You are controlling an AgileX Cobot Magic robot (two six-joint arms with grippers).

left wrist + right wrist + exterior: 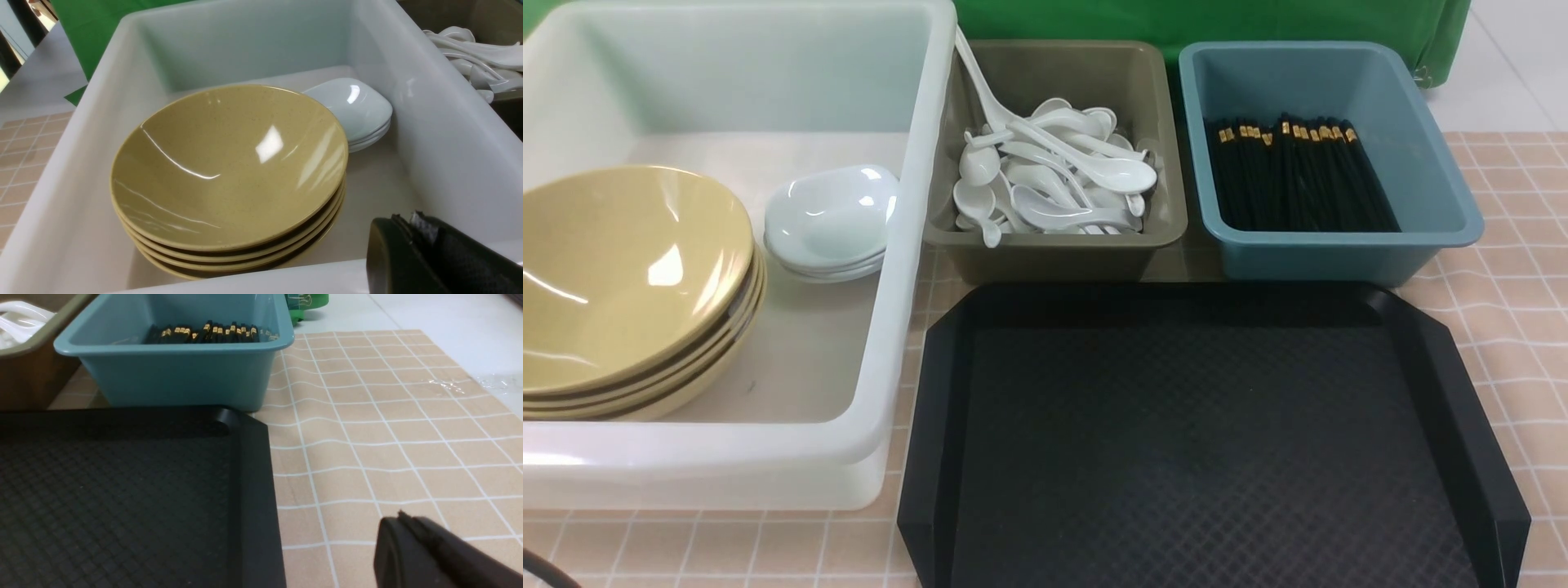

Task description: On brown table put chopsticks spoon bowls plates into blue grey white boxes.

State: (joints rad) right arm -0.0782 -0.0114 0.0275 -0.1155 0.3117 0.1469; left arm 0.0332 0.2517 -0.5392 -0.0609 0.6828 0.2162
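My left gripper [402, 222] is pressed shut with nothing between its matte black fingers; it hovers over the near rim of the white box [441, 134], a smooth, translucent plastic tub. My right gripper [402, 522] is likewise closed and empty, hanging above the tan checked tablecloth [388, 428] just beside the black tray [1201, 441].

That tray, wide, with clipped corners and a diamond-textured floor, is my landmark. To its left stands the white box, holding a stack of glossy, speckled mustard-yellow bowls [229, 171] and, behind them, a small stack of white rounded-square dishes [351, 108] just clear of the bowls' rim. Directly behind the tray sits the grey-olive box [1054, 245], heaped with shiny white ceramic-looking spoons [1054, 175], one long ladle handle leaning over its back corner. Behind the tray's right part is the blue box [1339, 245], with black chopsticks [1298, 175] with gold-banded ends laid side by side. Neither arm shows in the front view.
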